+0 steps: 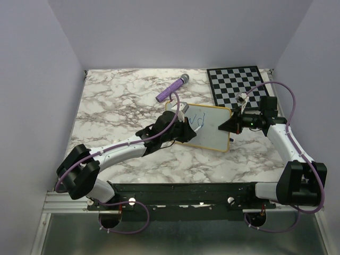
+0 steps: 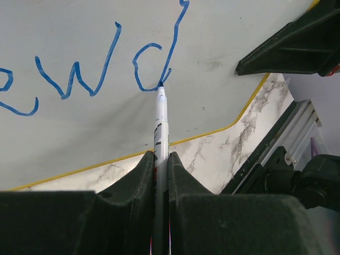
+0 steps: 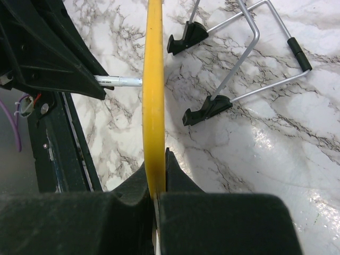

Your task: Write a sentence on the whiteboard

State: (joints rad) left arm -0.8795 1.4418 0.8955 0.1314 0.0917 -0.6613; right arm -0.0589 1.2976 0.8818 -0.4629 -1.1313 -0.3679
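At mid-table, the small yellow-framed white whiteboard [image 1: 212, 135] is pinched edgewise by the right gripper [image 3: 157, 175]. Its face is touched, tip-first, by the slim white marker [image 2: 160, 119] clamped in the left gripper [image 2: 161, 159], at the rightmost stroke of the blue handwritten sentence [image 2: 79, 74]; bare board lies beyond.

left tool [image 2: 160, 162] and right tool [image 3: 157, 172] both clamped tight.

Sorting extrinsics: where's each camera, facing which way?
Top external: above, behind the bases, looking down on the table; both arms show.
Left wrist: looks along the left gripper, shut on the marker, at the sentence.
Right wrist: looks along the right gripper, clamping the whiteboard's yellow edge.
Shared: both wrist views show marker and whiteboard.
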